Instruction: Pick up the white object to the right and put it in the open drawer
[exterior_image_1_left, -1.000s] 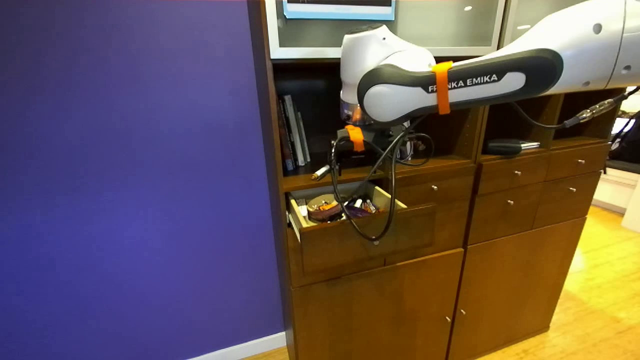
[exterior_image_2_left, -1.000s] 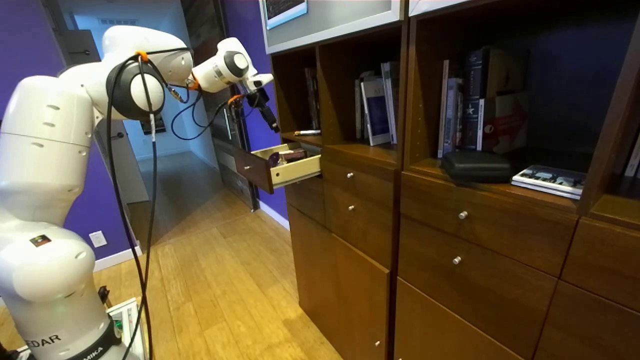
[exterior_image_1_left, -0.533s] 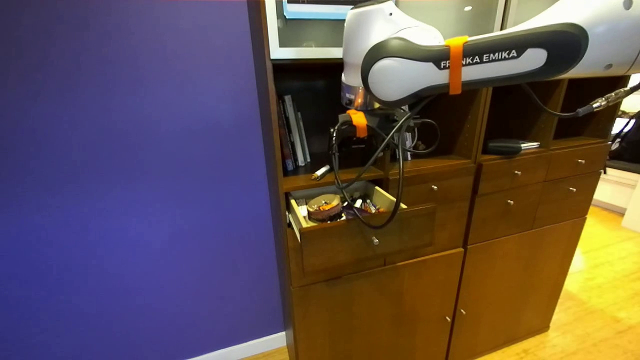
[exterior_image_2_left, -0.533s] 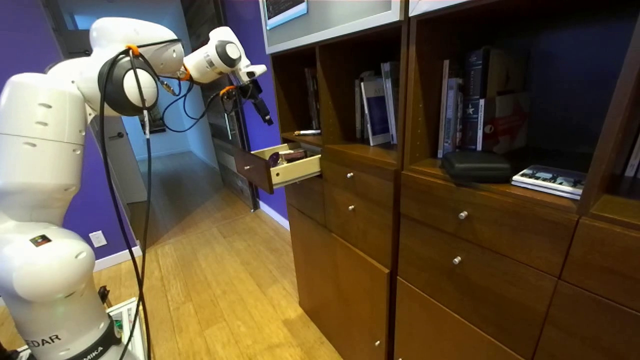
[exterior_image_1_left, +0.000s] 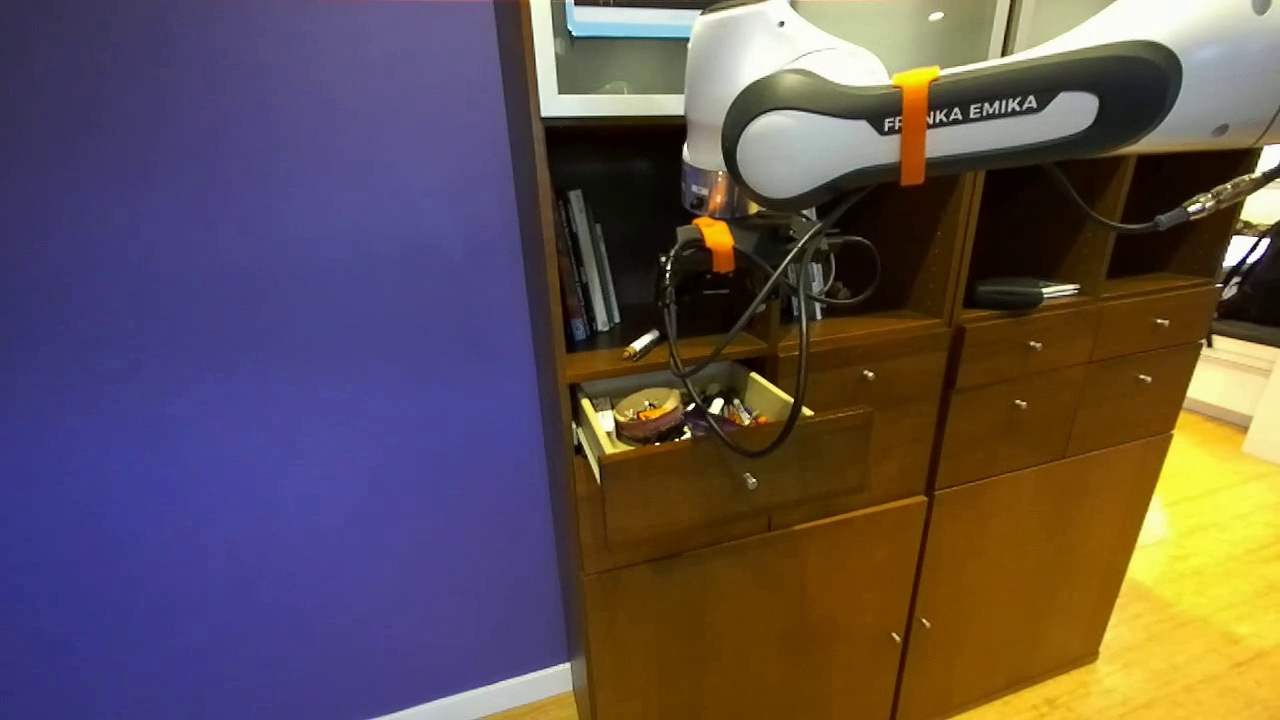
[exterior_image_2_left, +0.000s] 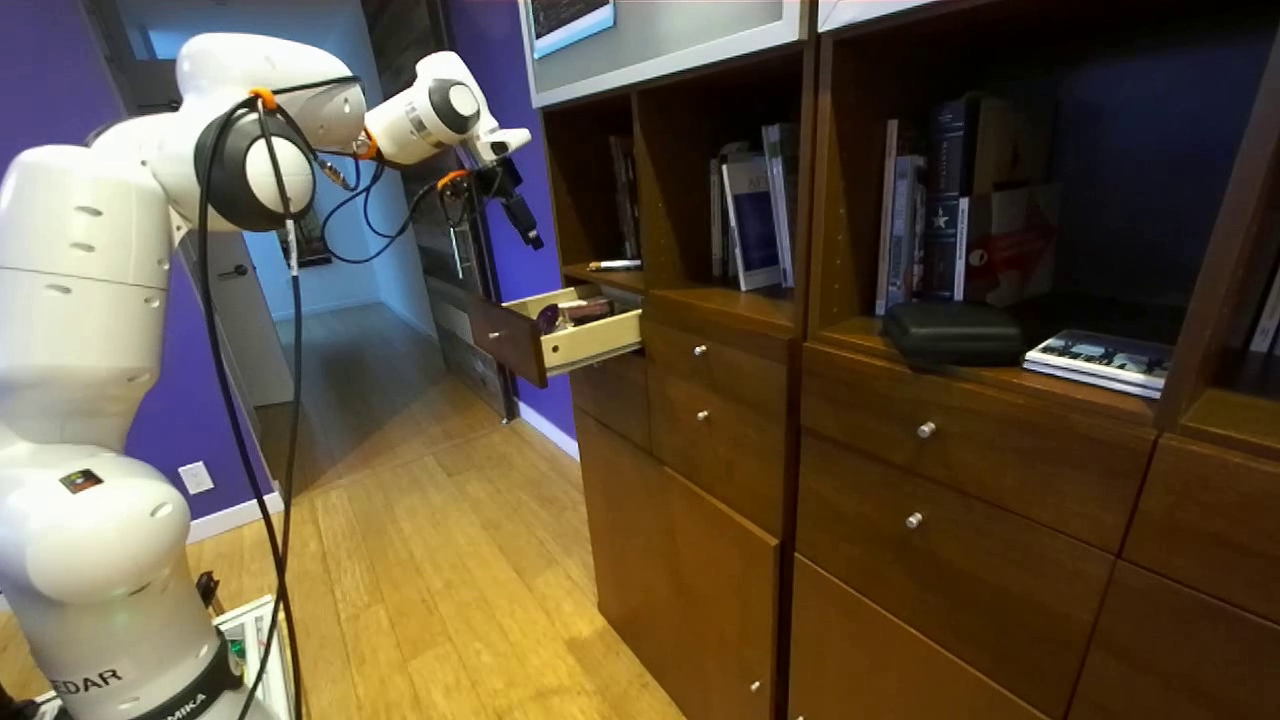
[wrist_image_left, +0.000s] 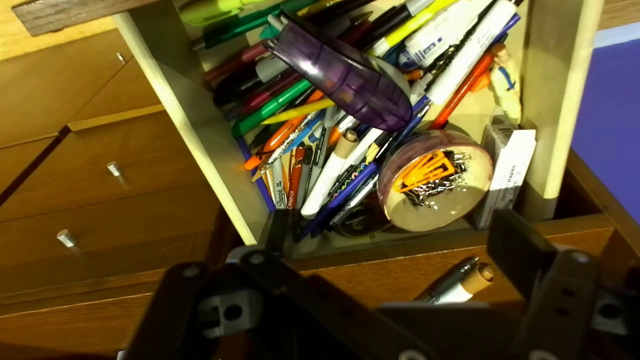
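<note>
The white object is a white marker with a tan end (wrist_image_left: 452, 294) on the shelf just above the open drawer, beside a black pen. It also shows in both exterior views (exterior_image_1_left: 643, 345) (exterior_image_2_left: 615, 265). The open drawer (exterior_image_1_left: 680, 495) has a dark brown front, pale wooden sides (exterior_image_2_left: 592, 343) and is full of pens. In the wrist view its side wall (wrist_image_left: 185, 125) shows. My gripper (wrist_image_left: 397, 237) is open and empty, with its fingers wide apart. In an exterior view the gripper (exterior_image_2_left: 537, 243) hangs above the drawer, short of the shelf, apart from the marker.
The drawer holds a round bowl of clips (wrist_image_left: 435, 190), a purple stapler-like object (wrist_image_left: 350, 75) and a staples box (wrist_image_left: 505, 175). Books (exterior_image_1_left: 590, 265) stand behind the marker. The upright cabinet side (exterior_image_1_left: 535, 300) bounds the shelf. A loose cable loop (exterior_image_1_left: 765, 450) hangs before the drawer.
My arm and gripper have risen and drawn back a little from the shelf, mostly in the earlier half second. The marker and drawer have not moved.
</note>
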